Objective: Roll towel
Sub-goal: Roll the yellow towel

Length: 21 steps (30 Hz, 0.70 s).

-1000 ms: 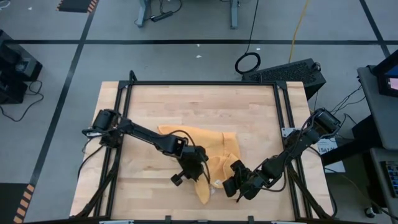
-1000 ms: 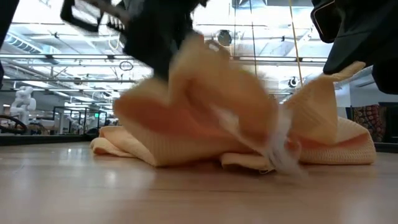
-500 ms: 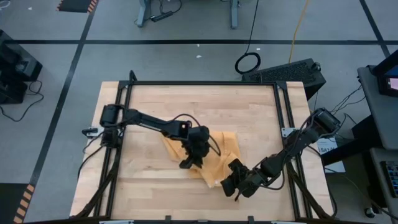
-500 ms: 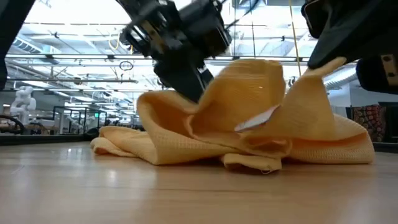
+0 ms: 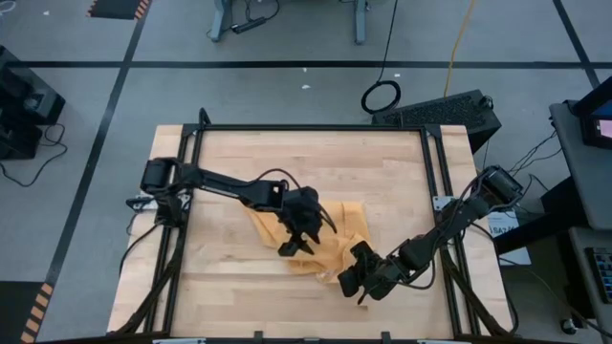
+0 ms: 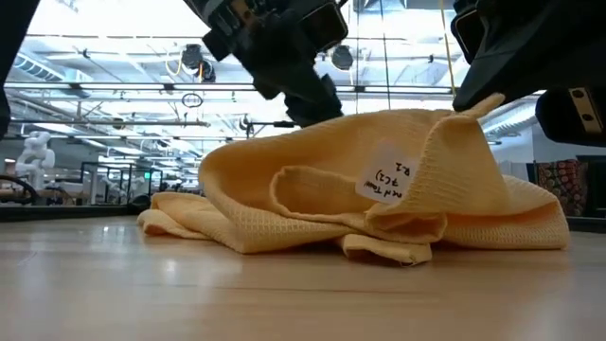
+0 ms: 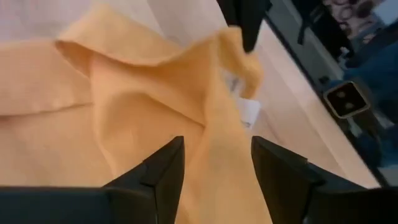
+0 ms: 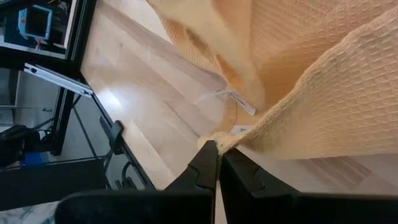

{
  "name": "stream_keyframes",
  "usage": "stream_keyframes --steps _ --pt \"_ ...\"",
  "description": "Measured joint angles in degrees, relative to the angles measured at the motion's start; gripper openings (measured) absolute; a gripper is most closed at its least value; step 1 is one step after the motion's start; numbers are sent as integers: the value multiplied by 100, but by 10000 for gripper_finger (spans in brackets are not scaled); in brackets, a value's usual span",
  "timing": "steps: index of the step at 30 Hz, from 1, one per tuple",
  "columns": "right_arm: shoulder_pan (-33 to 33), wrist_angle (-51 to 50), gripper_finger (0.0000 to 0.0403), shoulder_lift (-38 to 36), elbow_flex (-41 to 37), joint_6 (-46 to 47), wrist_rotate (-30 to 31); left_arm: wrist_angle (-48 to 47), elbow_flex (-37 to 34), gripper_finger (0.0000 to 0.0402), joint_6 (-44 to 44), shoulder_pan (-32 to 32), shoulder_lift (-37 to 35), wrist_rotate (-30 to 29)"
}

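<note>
Even, bright overhead light fills the high view, and the table (image 5: 239, 162) shows pale wood with only soft, short shadows under the arms. In the low view the room's ceiling lamps glare white behind the scene, so the arm parts above read as dark silhouettes, while the towel (image 6: 379, 189) is sharp enough that its weave and a handwritten tag show (the near tabletop is softly out of focus). The left wrist view is blurred throughout, with washed-out cloth toward one corner. The right wrist view is crisp on the weave, with a bright sheen streaking the wood.
</note>
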Motion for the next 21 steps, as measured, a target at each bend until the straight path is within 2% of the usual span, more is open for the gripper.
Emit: stream_keyframes --steps 5,12,17,21 --pt "0 -49 2 0 0 -39 -27 284 -2 192 -292 -164 -73 -296" --pt "19 -127 2 0 0 -37 -332 1130 -7 192 -758 -627 -67 -325" --pt "22 -144 2 0 0 -37 -332 1219 2 192 -307 -1170 117 -653" --pt "22 -142 2 0 0 -19 -332 1134 -10 192 -406 -1453 125 -827"
